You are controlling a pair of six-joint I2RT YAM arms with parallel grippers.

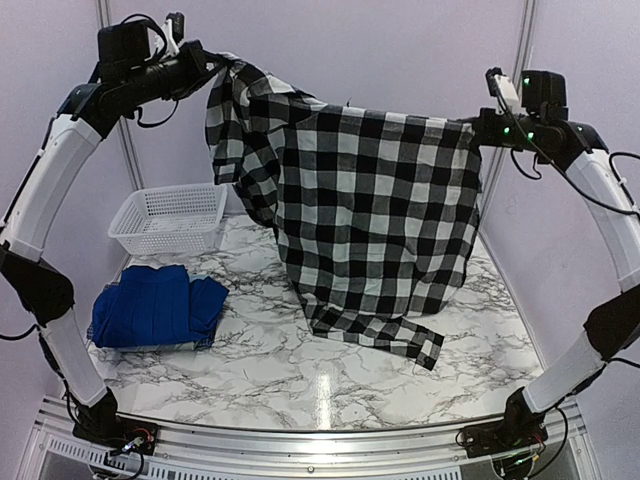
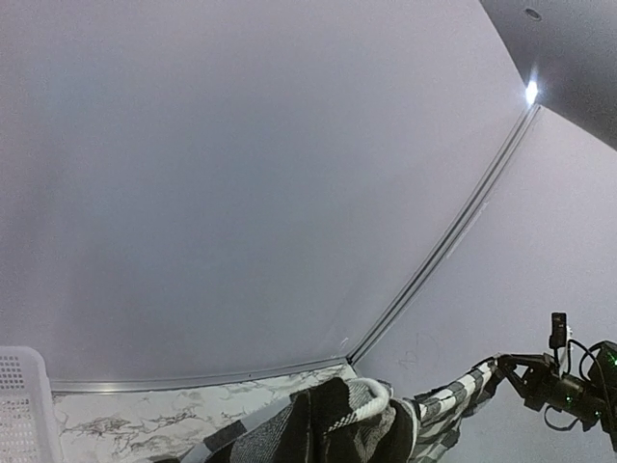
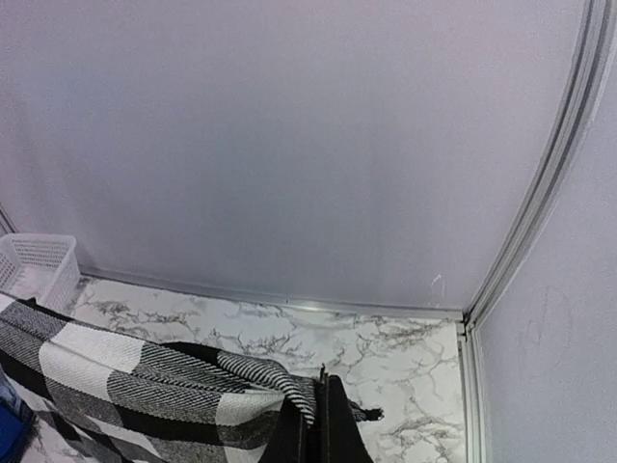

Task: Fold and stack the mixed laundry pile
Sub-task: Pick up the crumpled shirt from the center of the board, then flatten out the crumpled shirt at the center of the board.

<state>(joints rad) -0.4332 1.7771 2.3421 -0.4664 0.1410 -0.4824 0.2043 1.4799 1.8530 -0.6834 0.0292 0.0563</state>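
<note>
Nearest, on the left of the worktop (image 1: 300, 385), the royal-blue shirt (image 1: 155, 305) lies in a soft, roughly folded bundle. Behind it the black-and-white flannel shirt (image 1: 375, 200) hangs spread between both arms, with its hem and one cuff trailing on the marble. The left gripper (image 1: 217, 70) and right gripper (image 1: 476, 125) are each pressed together, pinching its upper edge. The cloth looks light and limp, so the shoulder seams seem the surest hold. A white basket (image 1: 170, 215) stands farthest back.
</note>
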